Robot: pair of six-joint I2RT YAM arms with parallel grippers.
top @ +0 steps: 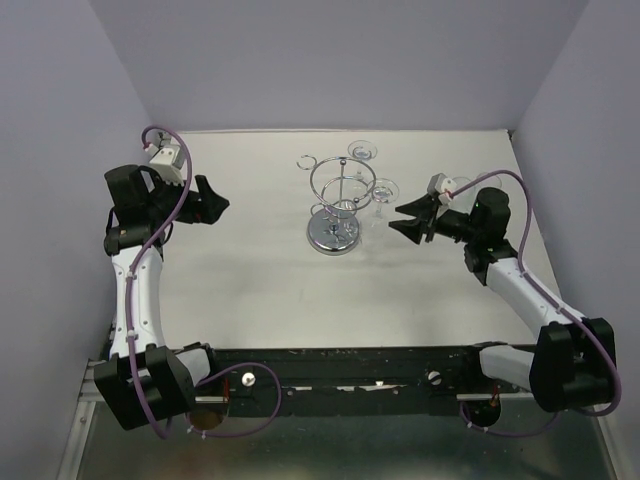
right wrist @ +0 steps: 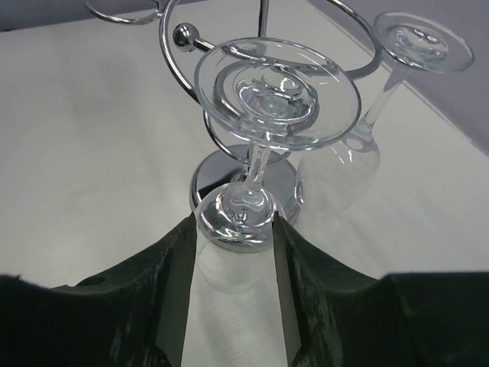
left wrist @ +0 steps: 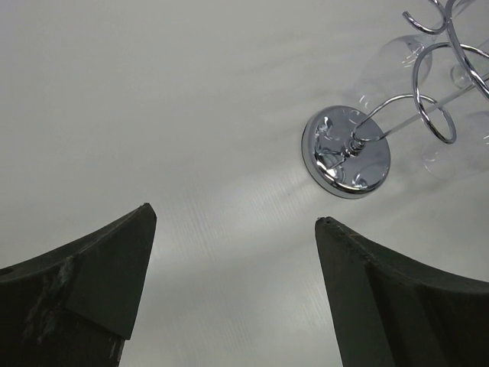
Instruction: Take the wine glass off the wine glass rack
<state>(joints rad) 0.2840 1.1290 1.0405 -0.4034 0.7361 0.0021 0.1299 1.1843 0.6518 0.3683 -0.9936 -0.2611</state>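
The chrome wine glass rack stands mid-table; its mirrored base and ring also show in the right wrist view. A clear wine glass hangs upside down from a loop on the rack's right side, its foot resting on the wire. My right gripper is close to the bowl, with its fingers part open. In the top view that gripper sits just right of the glass. My left gripper stands open and holds nothing, well left of the rack.
A second upside-down glass hangs from the rack's far side. Grey walls close in the table at the left, back and right. A dark rail with both arm bases runs along the near edge.
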